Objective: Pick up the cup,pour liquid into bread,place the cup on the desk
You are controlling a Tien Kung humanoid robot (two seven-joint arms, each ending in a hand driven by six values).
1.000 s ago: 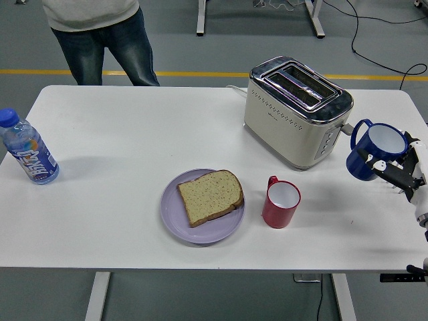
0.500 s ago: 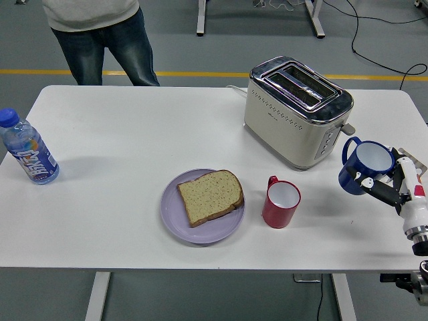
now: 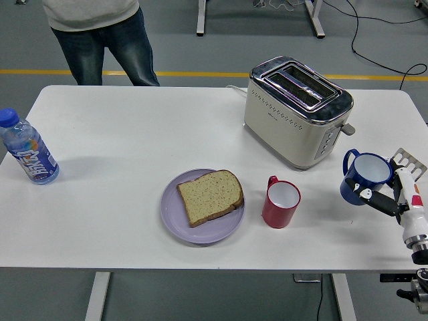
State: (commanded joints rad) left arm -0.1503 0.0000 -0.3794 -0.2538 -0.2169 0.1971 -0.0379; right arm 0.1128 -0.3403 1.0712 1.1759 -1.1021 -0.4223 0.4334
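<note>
Fingers [image 3: 378, 202] of the robot's right hand [image 3: 394, 197], black with white tips, are curling around the lower side of a dark blue ceramic cup with a white inside [image 3: 363, 176], so the hand is gripping it. That cup is sitting low over the right end of the white rectangular table [image 3: 120, 147], near its right edge, and whether its base is touching the tabletop cannot be told. Its loop handle is pointing to the left and away, toward the toaster. The right forearm, white with a red mark, is coming in from the lower right corner.

Just left of the blue cup and slightly farther back, a cream-coloured two-slot toaster with a chrome top [image 3: 297, 110] is standing at an angle. Nearer the front edge, a red mug with a white interior [image 3: 281, 202] is standing upright, its handle turned to the far left side. Beside it on the left, a round lilac plate [image 3: 202, 206] is carrying a single slice of brown bread [image 3: 210, 196], which is lying flat and reaching out to the plate's right rim. Well apart from all this, at the table's far left edge, a clear plastic water bottle with a blue cap and blue label [image 3: 27, 148] is standing.

Beyond the far side a person in blue jeans and a grey top [image 3: 100, 33] is standing.
</note>
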